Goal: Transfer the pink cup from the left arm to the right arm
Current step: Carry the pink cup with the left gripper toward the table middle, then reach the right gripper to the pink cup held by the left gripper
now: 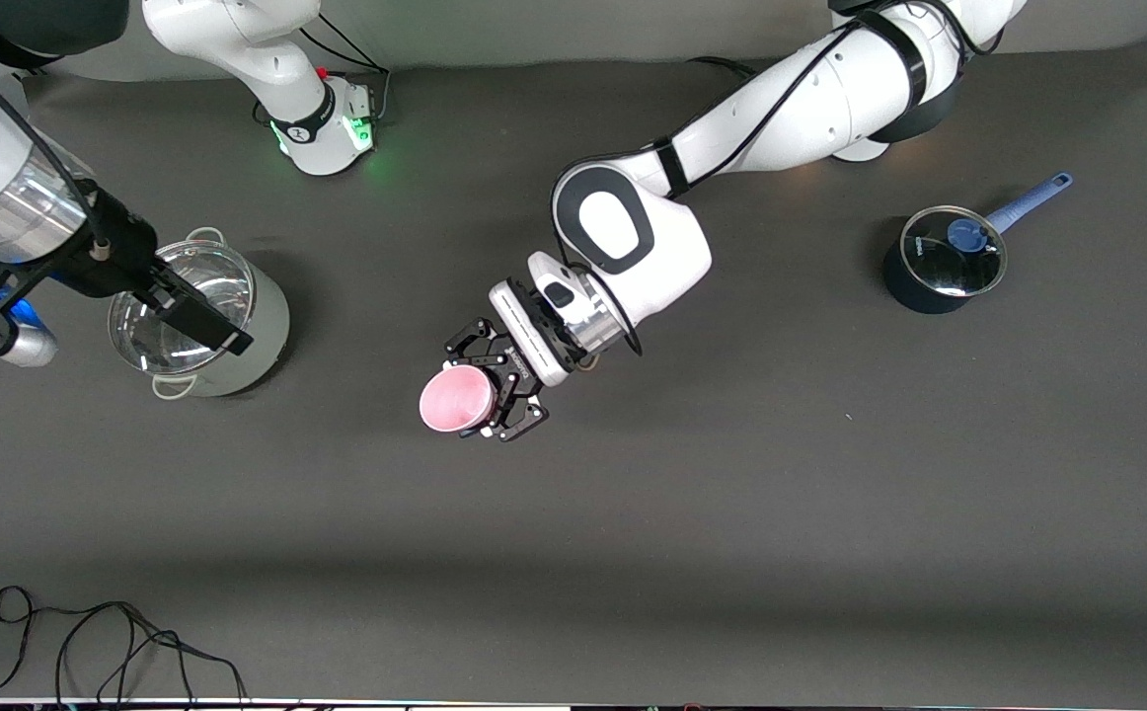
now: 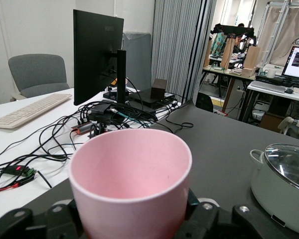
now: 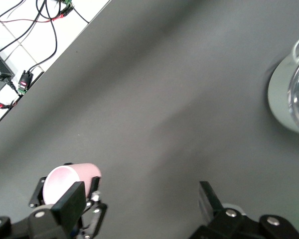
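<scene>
The small pale-pink plastic cup (image 1: 456,400) is held clamped in the left arm's black open-linkage gripper (image 1: 495,380) above the middle of the dark desk (image 1: 731,494), roughly upright with its open mouth turned up. The right arm's flat-fingered black gripper (image 1: 200,321) is spread apart and empty over the steel lidded pot (image 1: 238,326), well apart from the cup; it is judged that this gap must be closed.

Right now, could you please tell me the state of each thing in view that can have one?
pink cup: held off the table, roughly upright, mouth up.
left gripper: shut on the pink cup, over the middle of the table.
right gripper: open, over the steel pot.
steel pot: upright, glass lid on.
blue saucepan: upright, glass lid on, toward the left arm's end.
</scene>
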